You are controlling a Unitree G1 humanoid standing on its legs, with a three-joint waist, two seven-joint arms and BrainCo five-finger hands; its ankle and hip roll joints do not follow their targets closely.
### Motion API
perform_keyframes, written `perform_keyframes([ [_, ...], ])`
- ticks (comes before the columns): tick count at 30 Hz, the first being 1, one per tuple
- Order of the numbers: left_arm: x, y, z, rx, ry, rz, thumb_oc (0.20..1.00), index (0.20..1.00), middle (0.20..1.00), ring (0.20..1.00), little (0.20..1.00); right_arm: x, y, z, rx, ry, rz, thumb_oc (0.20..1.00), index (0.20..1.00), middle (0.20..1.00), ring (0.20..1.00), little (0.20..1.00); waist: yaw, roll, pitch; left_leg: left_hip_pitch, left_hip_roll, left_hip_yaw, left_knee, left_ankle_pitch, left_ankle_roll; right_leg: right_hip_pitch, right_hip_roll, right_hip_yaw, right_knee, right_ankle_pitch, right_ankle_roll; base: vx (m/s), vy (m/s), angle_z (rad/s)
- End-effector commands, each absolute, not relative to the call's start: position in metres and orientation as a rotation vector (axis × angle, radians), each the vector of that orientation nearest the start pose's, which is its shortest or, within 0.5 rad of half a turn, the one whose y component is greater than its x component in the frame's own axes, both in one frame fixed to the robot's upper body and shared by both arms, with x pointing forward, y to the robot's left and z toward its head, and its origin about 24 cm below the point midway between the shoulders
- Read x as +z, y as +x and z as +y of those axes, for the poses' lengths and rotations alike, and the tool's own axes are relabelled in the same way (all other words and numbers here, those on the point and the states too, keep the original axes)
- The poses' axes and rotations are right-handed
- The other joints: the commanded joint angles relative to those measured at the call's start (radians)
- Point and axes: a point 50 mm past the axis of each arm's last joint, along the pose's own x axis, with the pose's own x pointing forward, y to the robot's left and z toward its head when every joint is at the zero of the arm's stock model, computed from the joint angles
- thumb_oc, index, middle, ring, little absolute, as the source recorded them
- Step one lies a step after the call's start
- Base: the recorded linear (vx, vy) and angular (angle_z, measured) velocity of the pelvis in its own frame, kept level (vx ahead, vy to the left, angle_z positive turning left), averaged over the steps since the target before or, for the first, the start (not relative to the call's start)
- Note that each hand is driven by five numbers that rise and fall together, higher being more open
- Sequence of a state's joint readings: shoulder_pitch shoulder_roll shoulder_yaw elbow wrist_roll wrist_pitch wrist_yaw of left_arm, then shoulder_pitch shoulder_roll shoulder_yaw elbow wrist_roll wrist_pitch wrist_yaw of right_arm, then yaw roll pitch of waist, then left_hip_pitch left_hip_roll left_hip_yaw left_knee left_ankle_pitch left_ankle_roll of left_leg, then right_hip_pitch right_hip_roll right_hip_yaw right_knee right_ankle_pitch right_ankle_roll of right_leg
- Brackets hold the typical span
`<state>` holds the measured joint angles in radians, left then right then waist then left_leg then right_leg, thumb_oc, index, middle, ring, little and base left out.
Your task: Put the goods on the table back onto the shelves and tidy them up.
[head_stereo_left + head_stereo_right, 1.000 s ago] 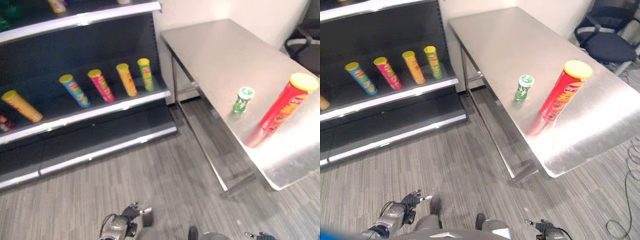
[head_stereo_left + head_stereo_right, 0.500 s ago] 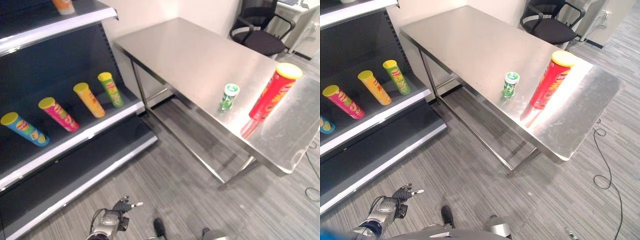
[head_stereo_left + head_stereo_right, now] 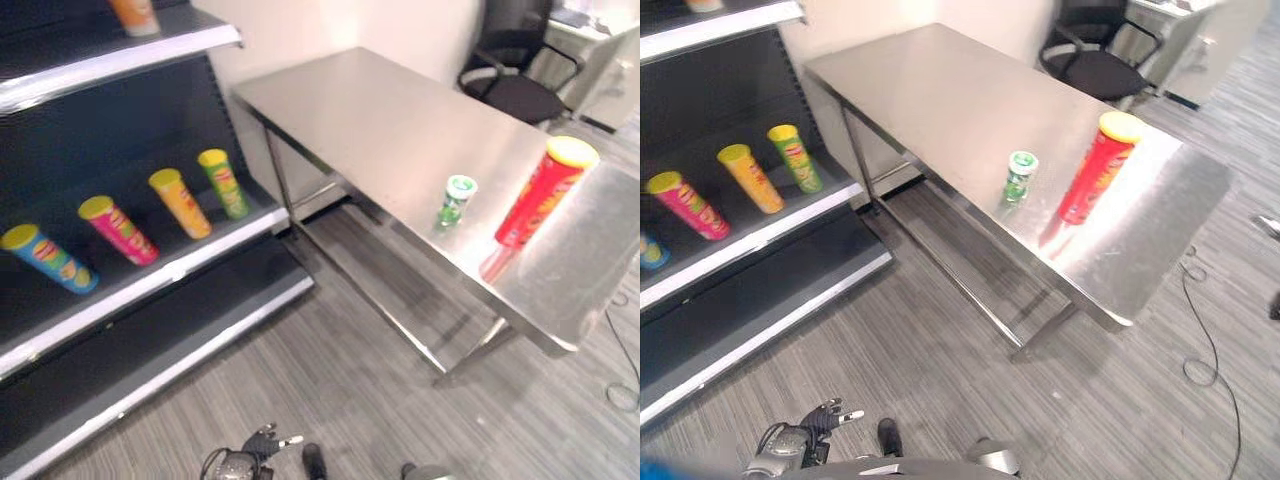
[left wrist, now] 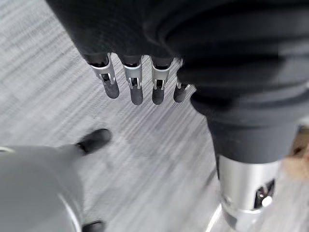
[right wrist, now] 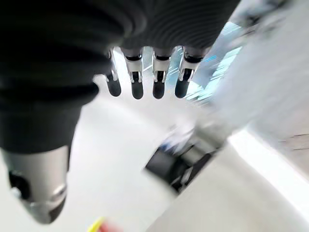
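Observation:
A tall red can with a yellow lid (image 3: 540,195) stands upright on the steel table (image 3: 380,110) near its right end. A small green can with a white lid (image 3: 455,200) stands just left of it. On the dark shelf (image 3: 150,285), blue (image 3: 50,258), pink (image 3: 118,229), orange (image 3: 180,202) and green (image 3: 224,183) cans lie in a row. My left hand (image 3: 825,420) hangs low over the floor, fingers straight and empty, far from both cans. In its wrist view my right hand (image 5: 137,82) is raised and points about level with straight fingers, holding nothing.
A black office chair (image 3: 1095,65) stands behind the table's far end. An orange item (image 3: 135,15) sits on the upper shelf. Grey striped floor lies between the shelf unit and the table, whose leg frame (image 3: 400,320) stands on it.
The camera has swung right from the shelf toward the table, then held roughly steady. The cans stand where they were. My left hand stays low by the floor.

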<state>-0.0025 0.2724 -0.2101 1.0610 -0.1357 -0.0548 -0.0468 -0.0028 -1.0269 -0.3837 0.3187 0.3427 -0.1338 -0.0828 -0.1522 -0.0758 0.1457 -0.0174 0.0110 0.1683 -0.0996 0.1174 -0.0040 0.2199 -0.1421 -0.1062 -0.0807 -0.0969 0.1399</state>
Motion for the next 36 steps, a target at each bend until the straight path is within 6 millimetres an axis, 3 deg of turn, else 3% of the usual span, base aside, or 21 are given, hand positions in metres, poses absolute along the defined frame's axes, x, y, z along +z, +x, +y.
perform_keyframes([
  [1, -0.138, 0.141, 0.243, 0.023, 0.231, 0.983, 1.000, 1.000, 1.000, 1.000, 1.000, 0.200, 0.224, -0.429, -0.601, -0.763, -0.082, 1.000, 1.000, 1.000, 1.000, 1.000, 0.030, 0.022, 0.018, 0.111, 0.084, 0.035, 0.062, -0.201, -0.093, -0.109, -0.031, -0.026, 0.068, -0.032, 0.046, -0.01, -0.058, 0.29],
  [3, -0.137, 0.140, 0.245, 0.025, 0.233, 0.984, 1.000, 1.000, 1.000, 1.000, 1.000, 0.200, 0.231, -0.429, -0.593, -0.822, -0.042, 1.000, 1.000, 1.000, 1.000, 1.000, 0.042, 0.021, 0.024, 0.106, 0.089, 0.026, 0.064, -0.193, -0.102, -0.099, -0.024, -0.040, 0.066, -0.037, 0.040, -0.01, -0.102, 0.13],
  [7, -0.138, 0.135, 0.248, 0.044, 0.217, 0.993, 1.000, 1.000, 1.000, 1.000, 1.000, 0.198, 0.228, -0.431, -0.601, -0.841, -0.026, 1.000, 1.000, 1.000, 1.000, 1.000, 0.047, 0.023, 0.026, 0.101, 0.095, 0.017, 0.065, -0.186, -0.108, -0.090, -0.018, -0.054, 0.064, -0.044, 0.034, 0.00, -0.064, 0.09],
  [16, -0.144, 0.122, 0.247, 0.057, 0.209, 1.042, 1.000, 1.000, 1.000, 1.000, 1.000, 0.196, 0.238, -0.425, -0.616, -0.707, -0.096, 1.000, 1.000, 1.000, 1.000, 1.000, 0.066, 0.030, 0.026, 0.101, 0.104, -0.001, 0.066, -0.177, -0.116, -0.072, -0.005, -0.081, 0.062, -0.055, 0.022, 0.02, -0.054, 0.05],
  [29, -0.145, 0.120, 0.244, 0.042, 0.219, 1.043, 1.000, 1.000, 1.000, 1.000, 1.000, 0.222, 0.269, -0.403, -0.571, -0.664, -0.233, 1.000, 1.000, 1.000, 1.000, 1.000, 0.099, 0.035, 0.017, 0.107, 0.116, -0.016, 0.067, -0.171, -0.125, -0.048, 0.010, -0.110, 0.052, -0.067, 0.010, 0.01, -0.038, 0.06],
  [36, -0.146, 0.117, 0.243, 0.046, 0.213, 1.049, 1.000, 1.000, 1.000, 1.000, 1.000, 0.224, 0.275, -0.401, -0.558, -0.653, -0.233, 1.000, 1.000, 1.000, 1.000, 1.000, 0.107, 0.037, 0.015, 0.108, 0.118, -0.025, 0.059, -0.165, -0.129, -0.040, 0.015, -0.125, 0.050, -0.071, 0.007, 0.01, -0.022, 0.08],
])
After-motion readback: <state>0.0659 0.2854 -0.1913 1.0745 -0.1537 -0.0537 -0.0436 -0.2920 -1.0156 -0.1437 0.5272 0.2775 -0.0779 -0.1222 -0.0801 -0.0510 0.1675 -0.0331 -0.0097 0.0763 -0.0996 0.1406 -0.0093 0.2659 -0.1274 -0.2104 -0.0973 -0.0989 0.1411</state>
